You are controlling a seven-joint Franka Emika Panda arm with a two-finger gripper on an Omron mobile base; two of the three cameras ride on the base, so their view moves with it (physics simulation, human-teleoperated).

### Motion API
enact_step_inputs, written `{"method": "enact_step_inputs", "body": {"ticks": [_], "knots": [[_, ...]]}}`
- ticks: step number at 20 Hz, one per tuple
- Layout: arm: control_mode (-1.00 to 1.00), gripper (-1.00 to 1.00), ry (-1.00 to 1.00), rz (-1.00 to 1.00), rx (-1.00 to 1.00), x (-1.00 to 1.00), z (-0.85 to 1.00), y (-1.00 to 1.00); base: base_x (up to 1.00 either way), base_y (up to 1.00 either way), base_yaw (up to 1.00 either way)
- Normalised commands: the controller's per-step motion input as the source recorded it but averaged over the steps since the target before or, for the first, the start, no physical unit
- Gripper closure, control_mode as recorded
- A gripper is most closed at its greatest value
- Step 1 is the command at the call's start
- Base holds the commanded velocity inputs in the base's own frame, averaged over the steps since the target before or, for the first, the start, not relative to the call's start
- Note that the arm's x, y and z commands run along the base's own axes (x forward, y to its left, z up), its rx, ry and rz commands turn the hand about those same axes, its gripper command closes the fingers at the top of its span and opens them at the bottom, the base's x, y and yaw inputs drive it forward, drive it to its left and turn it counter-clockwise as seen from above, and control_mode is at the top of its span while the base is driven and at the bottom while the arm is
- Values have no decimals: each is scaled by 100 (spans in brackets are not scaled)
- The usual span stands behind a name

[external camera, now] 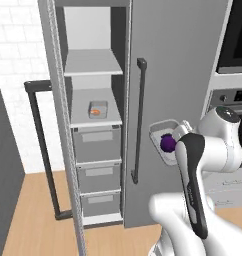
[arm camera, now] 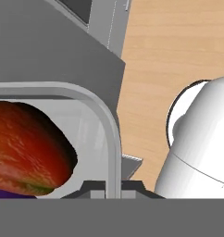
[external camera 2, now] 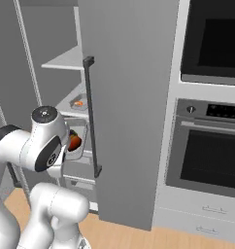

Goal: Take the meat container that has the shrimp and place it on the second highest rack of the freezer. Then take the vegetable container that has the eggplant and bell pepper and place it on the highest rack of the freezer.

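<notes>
Your claw point(arm camera: 114, 185) is clamped on the rim of the vegetable container point(external camera: 160, 131), lifted before the freezer point(external camera: 178, 75); it holds the bell pepper point(arm camera: 26, 148) and eggplant point(external camera: 167, 143). The shrimp point(external camera: 95, 112) sits in its meat container point(external camera: 98, 109) on the lower plain shelf point(external camera: 83, 119).

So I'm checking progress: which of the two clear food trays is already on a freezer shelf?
The small clear tray with the orange shrimp sits on the lower plain grey shelf. The tray with the purple eggplant is clamped at its rim in the gripper, outside the freezer.
</notes>
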Motion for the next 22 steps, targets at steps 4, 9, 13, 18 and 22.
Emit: {"method": "enact_step_inputs", "body": {"ticks": [4,9,13,18,22], "knots": [[100,100,0,0,0,0,0,0,19,83,0],[100,100,0,0,0,0,0,0,16,34,0],[100,100,0,0,0,0,0,0,0,-19,0],[100,100,0,0,0,0,0,0,0,-31,0],[100,100,0,0,0,0,0,0,0,-20,0]]}}
